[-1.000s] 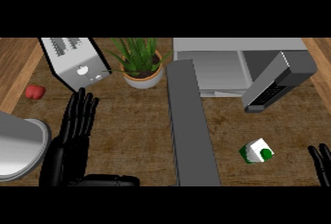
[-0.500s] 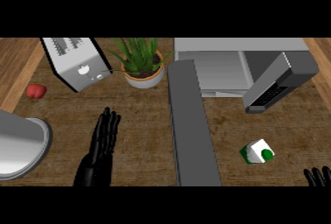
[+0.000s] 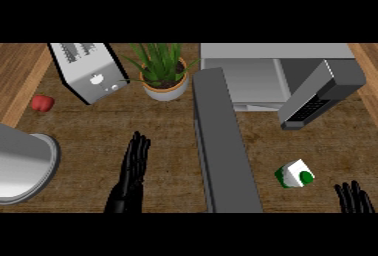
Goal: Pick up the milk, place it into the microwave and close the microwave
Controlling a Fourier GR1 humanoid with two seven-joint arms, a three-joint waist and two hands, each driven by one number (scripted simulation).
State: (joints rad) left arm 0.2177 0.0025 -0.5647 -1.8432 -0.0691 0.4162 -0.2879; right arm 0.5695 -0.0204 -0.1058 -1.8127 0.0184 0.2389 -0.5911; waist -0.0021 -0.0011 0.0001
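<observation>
The left hand (image 3: 131, 172) is turned on its edge over the counter (image 3: 88, 130) at about 7 o'clock, fingers straight and released, holding nothing. The right hand (image 3: 354, 199) shows only as upright fingertips at 5 o'clock, also relaxed and empty. One milk (image 3: 295, 174), a small white carton with green sides and a green dot on top, sits on the counter at 4 o'clock, just up and left of the right hand and apart from it; no writing on it can be read. One microwave (image 3: 255, 75) stands at 1 o'clock with its door (image 3: 319, 95) swung open. There is one toaster (image 3: 87, 71) at 11 o'clock, one plant (image 3: 162, 75) in a pot at 12, one red apple (image 3: 42, 103) at 10, one grey pan (image 3: 22, 162) at 8 and the microwave's long grey open door running down the middle.
</observation>
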